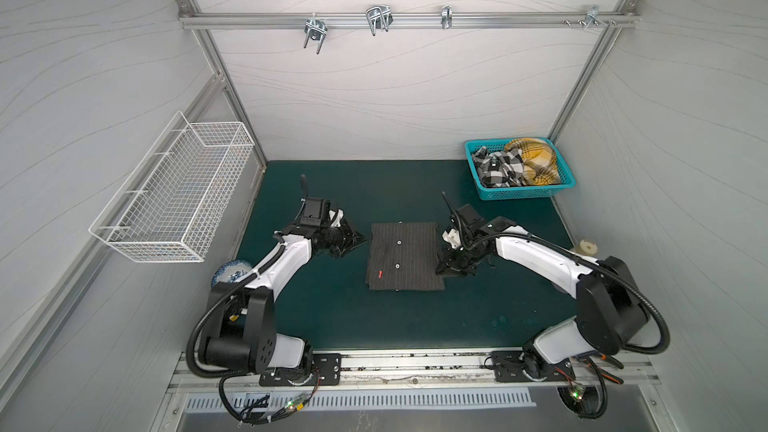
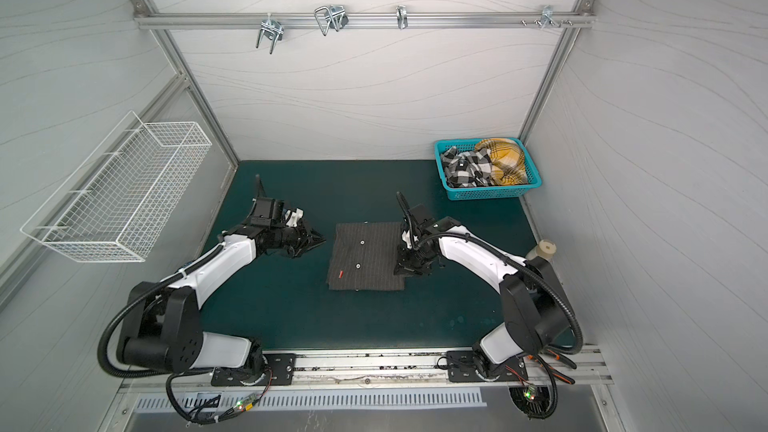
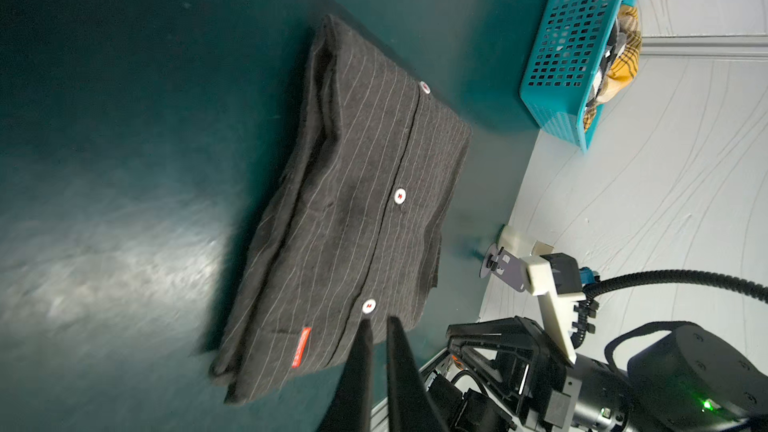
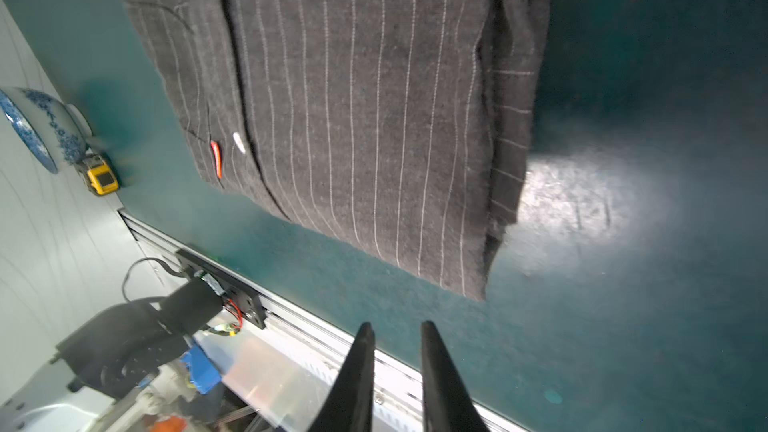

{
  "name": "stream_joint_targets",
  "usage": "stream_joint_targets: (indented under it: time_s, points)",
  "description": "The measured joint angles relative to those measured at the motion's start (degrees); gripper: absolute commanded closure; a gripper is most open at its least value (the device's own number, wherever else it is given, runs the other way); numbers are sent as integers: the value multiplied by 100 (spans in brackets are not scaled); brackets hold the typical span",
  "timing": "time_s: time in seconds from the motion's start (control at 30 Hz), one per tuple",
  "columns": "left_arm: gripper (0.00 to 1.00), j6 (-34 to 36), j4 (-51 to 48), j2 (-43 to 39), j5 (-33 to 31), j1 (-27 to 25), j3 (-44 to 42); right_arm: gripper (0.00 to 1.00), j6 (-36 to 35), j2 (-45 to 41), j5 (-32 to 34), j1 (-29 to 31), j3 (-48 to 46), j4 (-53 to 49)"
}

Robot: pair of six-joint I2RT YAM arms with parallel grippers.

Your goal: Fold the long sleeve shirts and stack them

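pinstriped shirt (image 1: 403,255) is lying folded on the mat (image 1: 332,317) between 2 empty claws, left gripper (image 3: 379,320) pinched together, right gripper (image 4: 397,324) narrowly parted and likely risking snagging the loose edge layers, undoing the fold.

Robot test cell, lab-type, not a home. Aluminium frame (image 1: 232,89) is holding white wall panels (image 1: 395,89) around a green mat (image 1: 332,317). Left arm (image 1: 282,259) and right arm (image 1: 536,255) are sitting bolted to black plates (image 1: 299,371) on a front rail (image 1: 415,367), with loose wiring and a lit circuit board (image 1: 297,403) hanging below. Metal hooks (image 1: 378,18) are hanging from the crossbar (image 1: 498,18), and a wire basket (image 1: 174,197) is hanging on the side wall.
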Motion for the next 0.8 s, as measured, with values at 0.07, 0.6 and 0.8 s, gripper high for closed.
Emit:
stream_joint_targets:
  time_s: [0.07, 0.6, 0.8]
  points:
    - [96, -59, 173, 568, 2, -105, 369, 81, -15, 280, -63, 4, 68, 52]
    - [100, 330, -203, 2752, -374, -225, 1668, 85, -162, 1620, -472, -284, 306, 417]
    - [93, 619, -501, 2774, -557, -166, 1816, 85, -157, 1644, -557, -295, 330, 435]
